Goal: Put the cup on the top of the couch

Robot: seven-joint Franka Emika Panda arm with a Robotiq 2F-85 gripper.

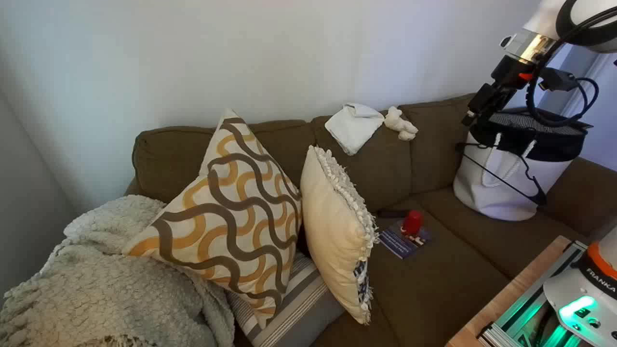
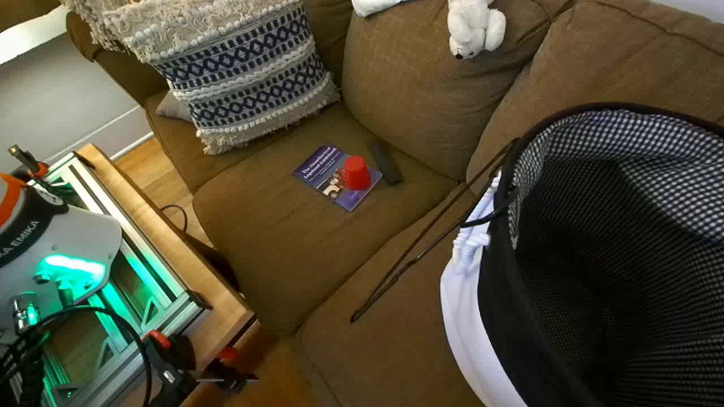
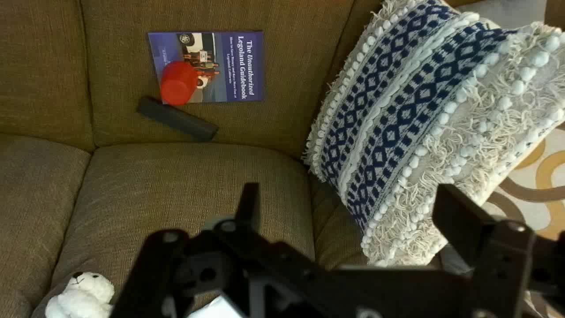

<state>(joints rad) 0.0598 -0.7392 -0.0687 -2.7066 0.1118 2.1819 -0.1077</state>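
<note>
Wrist view: fingers spread, the gripper faces the couch.

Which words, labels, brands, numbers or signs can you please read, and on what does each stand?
"The Unauthorized Legoland Guidebook": on the book.
"FRANKA": on the robot base, in an exterior view.
"EMIKA", preceding letters cut off: robot base, in an exterior view.
Too small to read surely: the book's finer print, mark on the clamp.

The arm slanted down from the upper right of an exterior view, wrist tilted with it. In the wrist view the black hand held its two fingers well apart. The base glowed green in both exterior views.
</note>
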